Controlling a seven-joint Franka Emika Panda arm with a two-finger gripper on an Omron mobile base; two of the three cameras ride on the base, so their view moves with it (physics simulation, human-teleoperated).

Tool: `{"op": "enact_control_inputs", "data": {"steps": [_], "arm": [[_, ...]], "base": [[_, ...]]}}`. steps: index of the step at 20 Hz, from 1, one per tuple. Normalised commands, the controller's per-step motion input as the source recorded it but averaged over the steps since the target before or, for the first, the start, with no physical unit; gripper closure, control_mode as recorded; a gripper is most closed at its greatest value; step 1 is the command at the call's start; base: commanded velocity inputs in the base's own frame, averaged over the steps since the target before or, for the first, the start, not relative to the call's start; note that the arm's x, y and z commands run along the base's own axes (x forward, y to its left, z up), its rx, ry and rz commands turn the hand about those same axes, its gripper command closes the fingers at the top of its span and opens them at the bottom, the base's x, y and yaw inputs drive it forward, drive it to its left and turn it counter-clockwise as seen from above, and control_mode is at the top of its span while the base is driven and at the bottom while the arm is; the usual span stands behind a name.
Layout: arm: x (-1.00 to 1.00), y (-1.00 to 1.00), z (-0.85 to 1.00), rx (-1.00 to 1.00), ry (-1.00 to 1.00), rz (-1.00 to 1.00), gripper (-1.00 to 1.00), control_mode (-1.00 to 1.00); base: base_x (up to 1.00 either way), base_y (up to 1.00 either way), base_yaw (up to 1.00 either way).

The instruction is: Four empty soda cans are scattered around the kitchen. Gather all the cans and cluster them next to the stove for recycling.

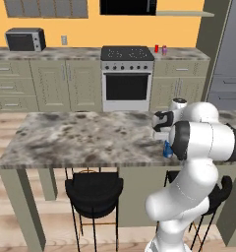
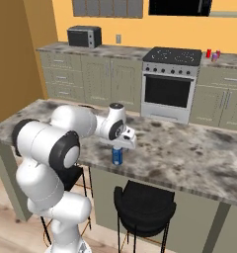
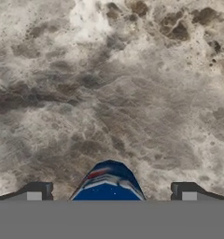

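fingers (image 3: 188, 193) spread wide, straddling the blue can (image 3: 109, 184) without gripping; gripper (image 2: 121, 147) sits low over it. can stands at island counter (image 2: 189, 148) near edge. likely light, thin-walled, slick: pinch mid-body gently. far off, right of stove (image 1: 127, 54): two red cans (image 1: 156, 48), one purple can (image 1: 164, 49).

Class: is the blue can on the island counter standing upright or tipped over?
Upright: the blue can stands on its base on the island counter, directly beneath the open gripper.
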Motion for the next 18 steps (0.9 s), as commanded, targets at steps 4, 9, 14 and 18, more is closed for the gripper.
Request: {"op": "enact_control_inputs", "data": {"steps": [4,9,14,18], "arm": [[-0.06,0.01,-0.13,0.00,0.00,0.00,-1.00,-1.00],[-0.11,0.02,0.00,-0.03,0.00,0.00,-1.00,-1.00],[-0.10,0.02,0.01,-0.04,0.00,0.00,-1.00,-1.00],[0.00,0.00,-0.10,0.00,0.00,0.00,-1.00,-1.00]], "base": [[0.00,0.00,0.00],[0.00,0.00,0.00],[0.00,0.00,0.00],[0.00,0.00,0.00]]}}
